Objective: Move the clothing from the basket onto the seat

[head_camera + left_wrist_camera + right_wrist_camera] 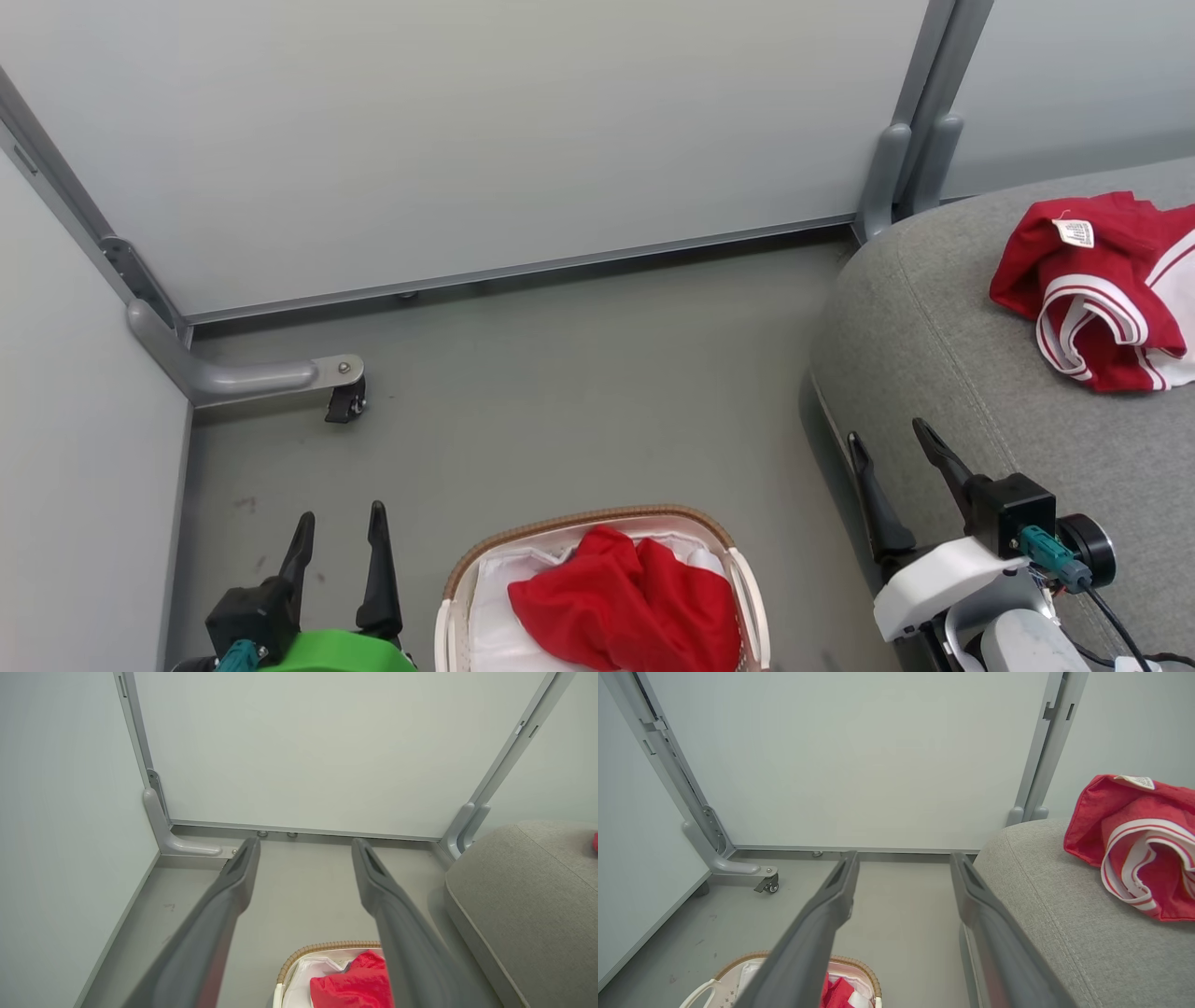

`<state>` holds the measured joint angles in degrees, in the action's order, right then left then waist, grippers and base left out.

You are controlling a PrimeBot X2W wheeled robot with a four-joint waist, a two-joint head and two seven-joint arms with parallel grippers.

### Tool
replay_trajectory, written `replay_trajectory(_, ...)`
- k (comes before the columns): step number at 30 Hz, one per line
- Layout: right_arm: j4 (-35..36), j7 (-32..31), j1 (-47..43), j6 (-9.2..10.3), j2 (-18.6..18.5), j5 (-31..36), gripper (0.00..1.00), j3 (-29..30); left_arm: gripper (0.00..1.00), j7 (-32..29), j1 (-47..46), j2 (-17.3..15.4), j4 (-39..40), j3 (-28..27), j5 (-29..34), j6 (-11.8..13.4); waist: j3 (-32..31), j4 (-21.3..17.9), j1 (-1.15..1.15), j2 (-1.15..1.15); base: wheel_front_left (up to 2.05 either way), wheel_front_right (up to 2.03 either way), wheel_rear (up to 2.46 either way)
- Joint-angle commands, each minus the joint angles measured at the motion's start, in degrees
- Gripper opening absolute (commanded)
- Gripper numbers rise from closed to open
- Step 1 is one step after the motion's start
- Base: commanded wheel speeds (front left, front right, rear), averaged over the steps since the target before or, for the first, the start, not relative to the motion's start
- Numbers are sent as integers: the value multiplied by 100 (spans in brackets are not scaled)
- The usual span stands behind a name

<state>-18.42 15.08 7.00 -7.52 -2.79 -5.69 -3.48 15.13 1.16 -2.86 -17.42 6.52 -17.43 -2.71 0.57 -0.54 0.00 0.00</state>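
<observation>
One red garment with white striped trim [1102,289] [1134,844] lies crumpled on the grey seat [943,355] [523,896] [1045,905] at the right. A second red garment [630,602] [355,984] [838,994] lies in the basket [597,519] [322,946] [738,961] on the floor at the bottom centre, over its white liner. My left gripper [338,532] [306,847] hangs open and empty to the left of the basket. My right gripper [892,443] [903,861] is open and empty at the seat's front left edge, to the right of the basket.
Pale partition panels [467,140] close off the back and left, standing on grey metal feet, one with a castor [344,401] [768,885]. A grey post [910,121] stands behind the seat. Bare grey floor [579,392] lies between basket and panels.
</observation>
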Motion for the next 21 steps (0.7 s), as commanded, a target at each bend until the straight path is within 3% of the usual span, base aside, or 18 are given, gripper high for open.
replay_trajectory(1,5,14,-40,6,-20,-28,100,5,100,3,-12,-6,-18,20,63,-29,14,-12,0,0,0,0,0)
replay_trajectory(13,201,14,245,6,-20,111,100,98,100,3,-713,-6,-272,590,537,-224,445,-240,0,0,0,0,0)
replay_trajectory(21,361,14,654,6,-19,73,100,134,100,-6,-1762,-12,-1339,1495,961,-418,1261,-598,0,0,0,0,0)
